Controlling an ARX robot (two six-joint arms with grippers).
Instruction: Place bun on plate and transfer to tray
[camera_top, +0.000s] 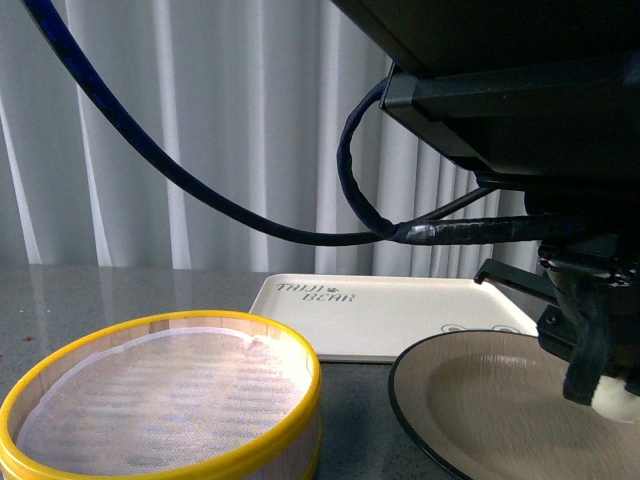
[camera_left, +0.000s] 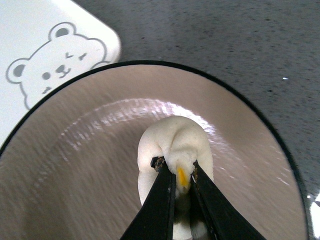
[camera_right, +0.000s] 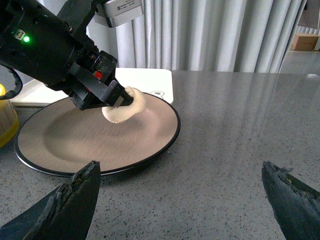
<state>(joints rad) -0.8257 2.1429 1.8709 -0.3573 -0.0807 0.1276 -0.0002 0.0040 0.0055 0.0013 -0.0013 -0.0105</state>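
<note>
The white bun (camera_left: 172, 145) hangs just above the middle of the beige plate (camera_left: 90, 165), pinched by my left gripper (camera_left: 180, 172), which is shut on it. The right wrist view shows that bun (camera_right: 125, 107) held over the plate (camera_right: 75, 145) by the left gripper (camera_right: 117, 100). In the front view the bun (camera_top: 612, 400) peeks out under the left arm above the plate (camera_top: 480, 400). The cream tray (camera_top: 380, 310) lies right behind the plate; its bear corner (camera_left: 45, 55) adjoins the plate's rim. My right gripper (camera_right: 182, 197) is open over bare countertop near the plate, holding nothing.
A yellow-rimmed wooden steamer basket (camera_top: 165, 400) with a white liner stands at the front left, beside the plate. Its edge (camera_right: 5, 115) shows in the right wrist view. White curtains hang behind the grey speckled counter (camera_right: 240, 130). A blue cable (camera_top: 200, 190) loops across the front view.
</note>
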